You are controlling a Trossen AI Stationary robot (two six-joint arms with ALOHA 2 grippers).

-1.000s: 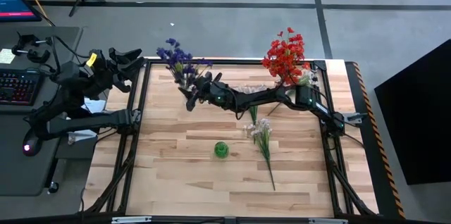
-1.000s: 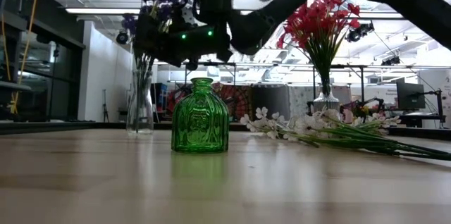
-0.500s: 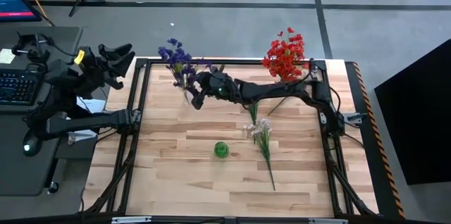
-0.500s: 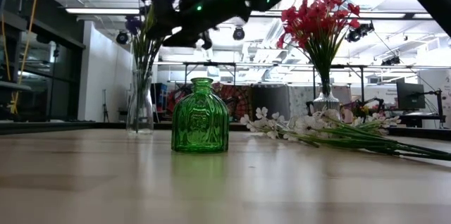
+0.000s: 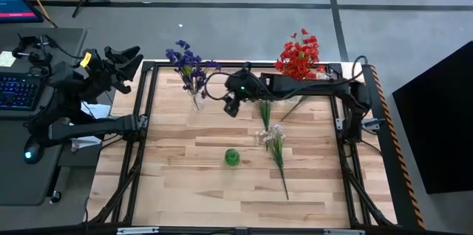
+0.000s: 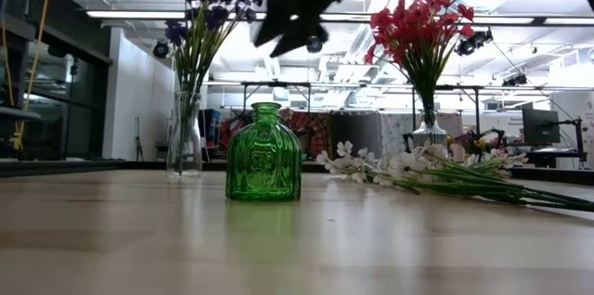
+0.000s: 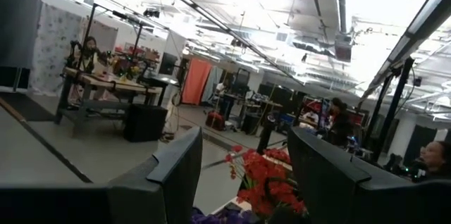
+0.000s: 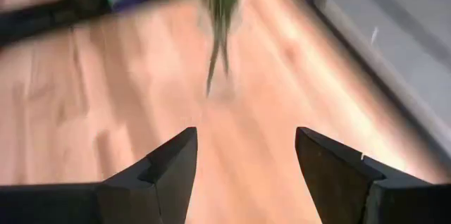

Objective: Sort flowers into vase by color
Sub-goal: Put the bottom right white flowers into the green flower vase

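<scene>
Since a second ago my right fingers [image 5: 232, 107] have pulled back from the purple flowers [image 5: 188, 63], which now stand in their clear vase at the far left of the surface [image 5: 185, 183]. The red flowers [image 5: 298, 56] stand in their vase at the far right. The white flowers [image 5: 272, 137] lie flat near the middle, just beside the small green vase [image 5: 232, 157], so I judge they come next: I must reach down to their stems. My right fingers are open and empty, high over the surface. My left fingers [image 7: 243, 175], also open, wait beyond the left edge.
</scene>
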